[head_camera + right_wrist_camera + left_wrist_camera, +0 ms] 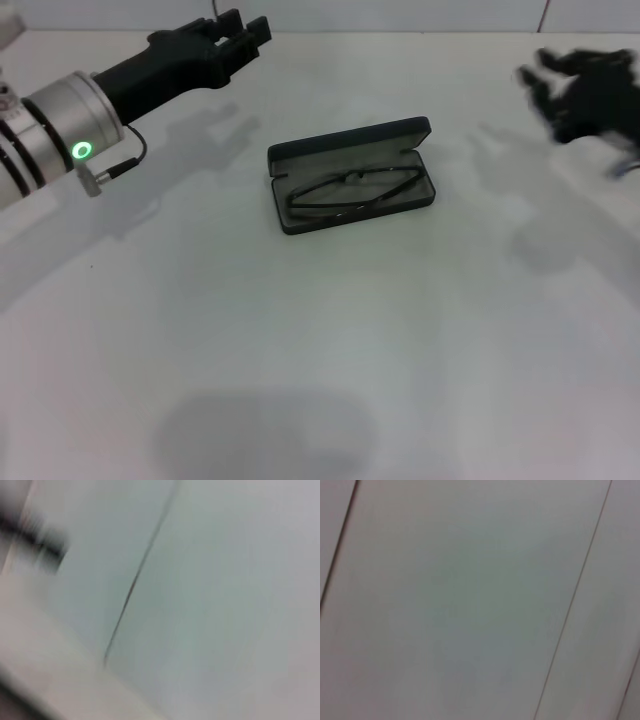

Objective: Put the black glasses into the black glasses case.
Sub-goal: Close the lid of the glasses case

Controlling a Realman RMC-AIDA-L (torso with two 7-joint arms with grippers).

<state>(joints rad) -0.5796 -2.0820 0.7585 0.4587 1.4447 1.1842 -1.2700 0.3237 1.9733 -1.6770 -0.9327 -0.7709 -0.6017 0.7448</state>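
lying folded inside the open black glasses case (352, 176), the black glasses (352, 189) sit on the grey lining of the lower tray, lenses toward the hinge side, temples running along the length of the tray. case lid stands up at the far edge, tilted back. case is near the middle of the white table (320, 350), a bit toward the far side, turned slightly so its right end is farther from the robot than its left end.

left gripper (238, 38) is up at the far left of the head view, raised off the table, well apart from the case, pointing away toward the far edge. its fingers look slightly spread and hold nothing. silver forearm with a green ring light (81, 151) enters from the left edge, thin cable hanging below it.

right gripper (575, 90) is at the far right, above the table, well apart from the case, smeared; cannot tell if its claw is spread or pressed together, nothing seen in it.

left wrist view shows only pale panels with thin seams. right wrist view shows a pale surface with one dark seam and a smeared dark shape at one corner, cannot tell what it is.
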